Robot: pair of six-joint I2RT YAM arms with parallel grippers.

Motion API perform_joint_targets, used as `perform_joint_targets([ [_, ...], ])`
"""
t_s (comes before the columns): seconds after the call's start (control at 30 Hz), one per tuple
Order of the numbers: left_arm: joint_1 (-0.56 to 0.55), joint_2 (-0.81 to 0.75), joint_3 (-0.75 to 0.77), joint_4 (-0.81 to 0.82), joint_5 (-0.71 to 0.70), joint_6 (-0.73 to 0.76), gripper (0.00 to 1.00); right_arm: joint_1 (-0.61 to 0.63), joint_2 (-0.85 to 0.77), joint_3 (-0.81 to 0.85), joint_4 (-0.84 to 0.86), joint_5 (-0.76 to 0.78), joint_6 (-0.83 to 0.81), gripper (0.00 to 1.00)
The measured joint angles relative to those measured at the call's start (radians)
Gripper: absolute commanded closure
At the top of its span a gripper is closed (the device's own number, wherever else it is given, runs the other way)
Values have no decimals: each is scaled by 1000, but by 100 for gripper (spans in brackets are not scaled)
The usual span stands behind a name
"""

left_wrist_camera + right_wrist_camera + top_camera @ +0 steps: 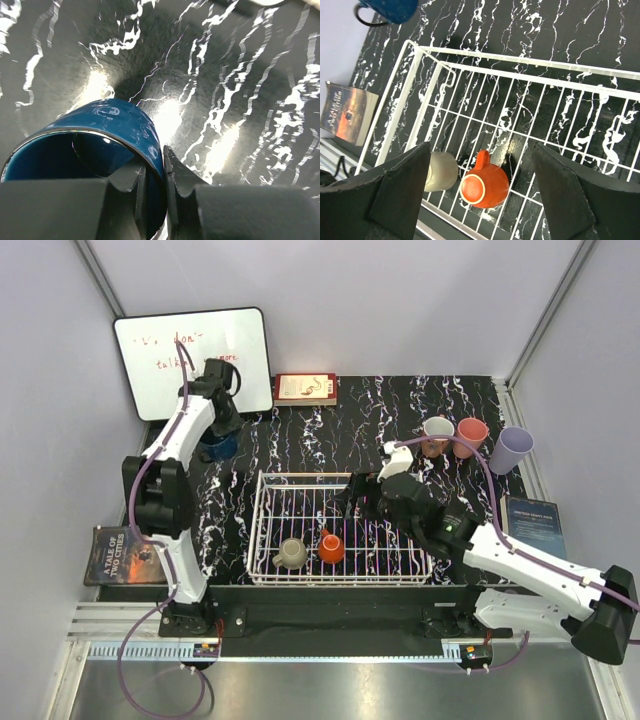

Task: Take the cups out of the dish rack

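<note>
My left gripper (221, 432) (152, 167) is shut on the wall of the dark blue mug (216, 448) (117, 125), one finger inside the rim and one outside. It is at the table's far left. The white wire dish rack (262, 530) (520, 62) holds an orange cup (331, 547) (485, 186) and a beige mug (291, 554) (442, 171), both lying near its front edge. My right gripper (358, 495) (481, 150) hangs open above the rack, over the orange cup. A brown mug (437, 435), a salmon-pink cup (471, 436) and a lavender tumbler (511, 450) stand at the back right.
A whiteboard (192, 360) leans against the back wall, just behind the left arm. A book (305, 389) lies at the back centre, another book (120, 555) at the left edge, and a blue book (533, 525) at the right edge.
</note>
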Motion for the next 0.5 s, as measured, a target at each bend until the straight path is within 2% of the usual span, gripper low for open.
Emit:
perform_joint_targets([
  [0.27, 33, 152, 24, 20, 51, 9, 100, 0, 35, 10, 0, 0, -19, 11],
  [0.5, 35, 190, 24, 66, 71, 34, 100, 0, 84, 10, 6, -3, -23, 11],
])
